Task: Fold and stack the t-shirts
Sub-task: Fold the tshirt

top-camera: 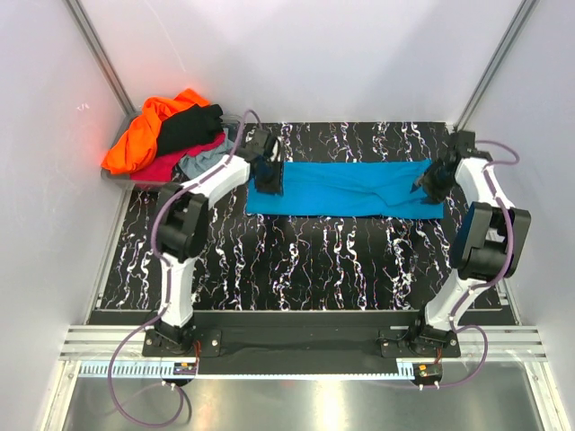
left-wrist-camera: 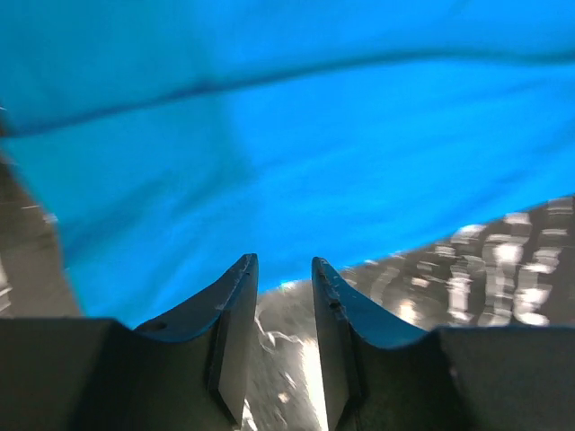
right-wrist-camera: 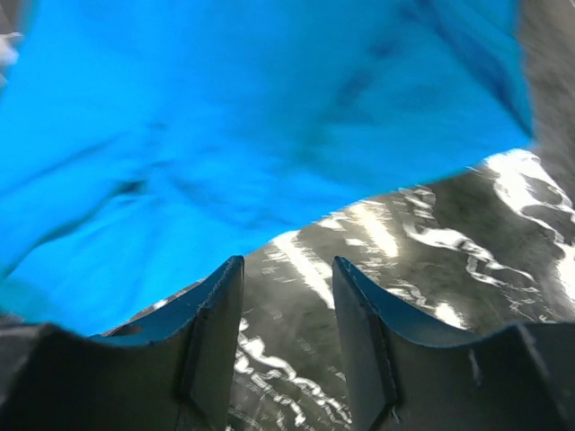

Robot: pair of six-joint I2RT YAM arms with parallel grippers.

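Note:
A turquoise-blue t-shirt [top-camera: 346, 189] lies folded into a long band across the far part of the black marbled table [top-camera: 305, 260]. My left gripper [top-camera: 268, 175] hovers at the band's left end, open, with only table showing between its fingers [left-wrist-camera: 235, 305] and the blue cloth [left-wrist-camera: 296, 162] just beyond the tips. At the right end, my right gripper [top-camera: 428, 184] is open too; bare table fills its gap [right-wrist-camera: 287, 269] and the blue t-shirt [right-wrist-camera: 225, 135] lies ahead. More t-shirts, orange [top-camera: 148, 130], black [top-camera: 189, 126], crimson [top-camera: 175, 162] and grey [top-camera: 202, 162], are heaped at the far left.
The heap sits in a clear bin [top-camera: 232, 126] in the far left corner. White walls close in the table on the left, back and right. A metal rail [top-camera: 305, 346] runs along the near edge by the arm bases.

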